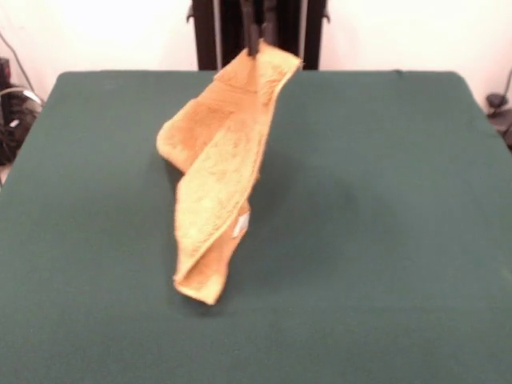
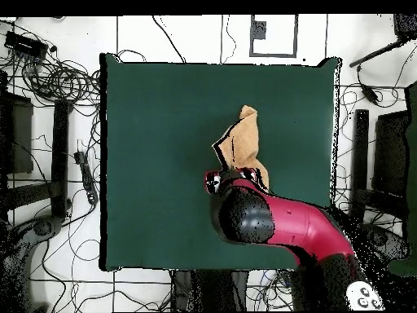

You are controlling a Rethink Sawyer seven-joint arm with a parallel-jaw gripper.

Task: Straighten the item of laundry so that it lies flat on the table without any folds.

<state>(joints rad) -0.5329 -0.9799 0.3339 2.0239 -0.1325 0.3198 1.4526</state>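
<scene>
The golden-orange towel (image 1: 216,172) hangs in the air, folded lengthwise, with its lower corner near the green table (image 1: 384,240). A small white tag (image 1: 241,225) shows on its lower part. My gripper (image 1: 254,44) is shut on the towel's top edge, high above the table's middle. In the overhead view the red and black arm (image 2: 277,220) covers the gripper, and only the far part of the towel (image 2: 244,143) sticks out beyond it over the table (image 2: 155,122).
Black pedestal posts (image 1: 216,32) stand behind the table's far edge. Cables and stands (image 2: 57,81) lie on the floor around the table on both sides.
</scene>
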